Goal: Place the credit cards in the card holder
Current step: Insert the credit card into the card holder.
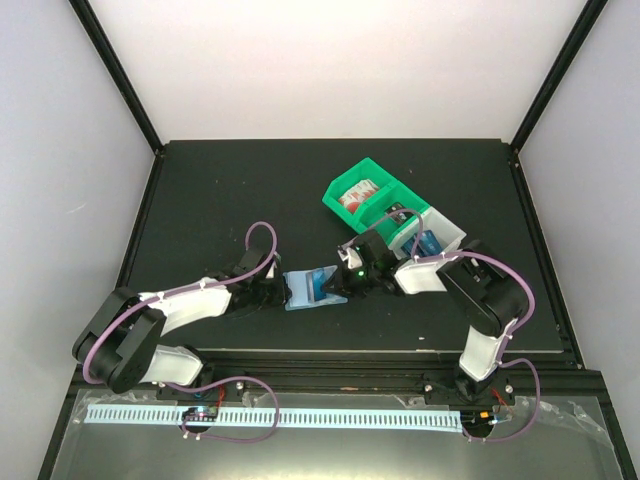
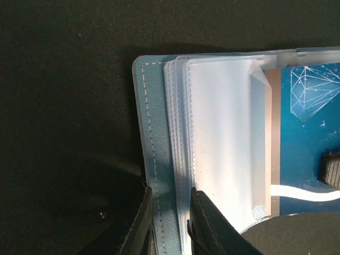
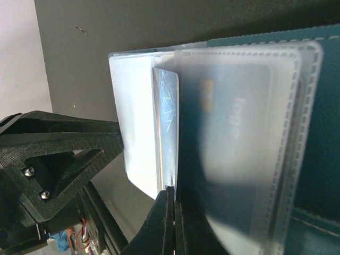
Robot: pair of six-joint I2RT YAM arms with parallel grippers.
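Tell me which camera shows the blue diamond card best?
The left wrist camera. The card faces it flat, so the diamond drawing is plain. The right wrist camera sees it almost edge-on, a thin strip among the clear sleeves of the wallet. The top camera shows just a tiny blue patch.

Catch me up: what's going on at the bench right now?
The left gripper holds the open card holder down at its cover edge. The right gripper, jaws shut on a blue credit card, has it edge-first among the clear sleeves, not fully in. A second card already sits in a sleeve.
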